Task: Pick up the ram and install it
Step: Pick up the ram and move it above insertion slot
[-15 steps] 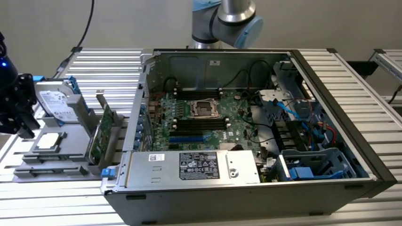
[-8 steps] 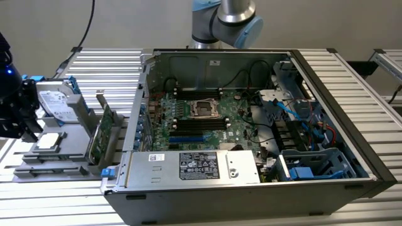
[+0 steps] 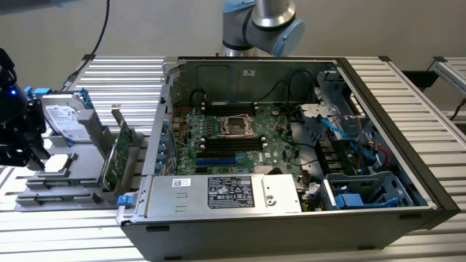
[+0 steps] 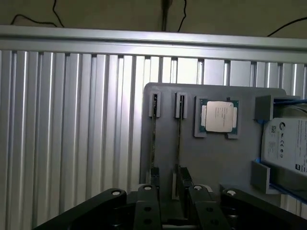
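Hovering the gripper (image 4: 172, 211) over the gray holder plate (image 4: 211, 163), w/ fingers (image 4: 146, 206) apart & clamping nothing. Lining up on the ram (image 4: 178, 139), standing edge-on in its holder slot, just beside a second stick (image 4: 154, 139). Still above its near end, prob. not touching it, though hard telling from this angle.

Risks from here, as a judgement:
- Closing off-centre, pinching the chips rather than the board edges, cocking the ram in its slot.
- Brushing the second stick, given so little room b/w the two.
- Drifting sideways toward the CPU (image 4: 219, 116) or the hard drive (image 4: 285, 143) on the same plate.
- Gripping such a thin edge too lightly, letting it tilt on the way to the PC case (image 3: 276, 240).
- Meeting the black DIMM slots (image 3: 233, 143) on the motherboard (image 3: 211, 131) at a slant, deep b/w case walls & cables, jamming a latch or bending contacts.
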`<control>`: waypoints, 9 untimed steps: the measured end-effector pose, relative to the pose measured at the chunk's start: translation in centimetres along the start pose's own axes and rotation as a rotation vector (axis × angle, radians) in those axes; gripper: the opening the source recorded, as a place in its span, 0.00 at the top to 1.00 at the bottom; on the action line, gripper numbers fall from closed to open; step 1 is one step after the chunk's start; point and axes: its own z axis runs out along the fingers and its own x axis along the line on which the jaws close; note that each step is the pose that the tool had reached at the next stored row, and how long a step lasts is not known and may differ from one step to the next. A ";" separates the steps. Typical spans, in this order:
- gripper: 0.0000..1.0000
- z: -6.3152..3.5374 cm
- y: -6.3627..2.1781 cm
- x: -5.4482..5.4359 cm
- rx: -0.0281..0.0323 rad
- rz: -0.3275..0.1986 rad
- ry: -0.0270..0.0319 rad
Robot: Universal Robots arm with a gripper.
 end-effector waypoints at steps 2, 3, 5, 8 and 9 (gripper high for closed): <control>0.70 0.39 0.06 0.1 0.0003 -0.002 -0.0001; 0.70 0.56 0.07 0.1 0.0002 -0.003 0.0000; 0.70 0.92 0.07 0.2 0.0002 -0.005 0.0002; 0.70 1.47 0.07 0.3 0.0001 -0.010 0.0006; 0.70 1.65 0.07 0.4 0.0001 -0.012 0.0006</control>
